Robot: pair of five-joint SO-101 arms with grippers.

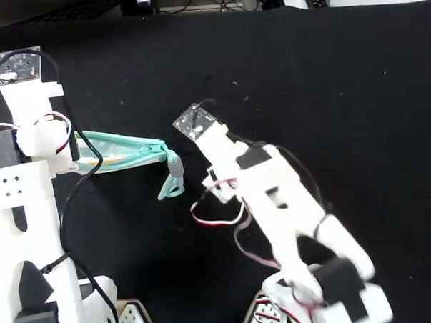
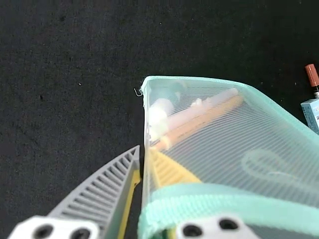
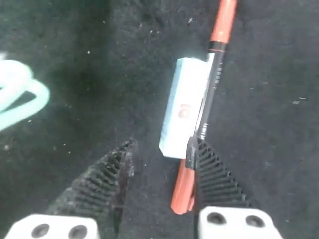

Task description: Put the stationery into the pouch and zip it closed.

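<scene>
A mint mesh pouch (image 2: 224, 149) holds orange pencils (image 2: 199, 122) and a white piece behind its see-through wall. My left gripper (image 2: 144, 149) is shut on the pouch's edge, the grey finger (image 2: 107, 191) outside and the yellow one behind the mesh. In the high view the pouch (image 1: 122, 153) stretches from the left arm toward the centre, its strap (image 1: 172, 183) hanging off the end. My right gripper (image 3: 162, 144) is open just above a red pen (image 3: 217, 55) and a light blue eraser box (image 3: 183, 107), which lie side by side on the cloth. The pen runs along one black finger (image 3: 214, 174).
Black cloth (image 1: 327, 92) covers the whole table. The right arm (image 1: 274, 195) reaches in from the front toward the strap end of the pouch. The strap's loop (image 3: 20, 102) lies on the cloth beside the right gripper. The arm bases stand at the front edge.
</scene>
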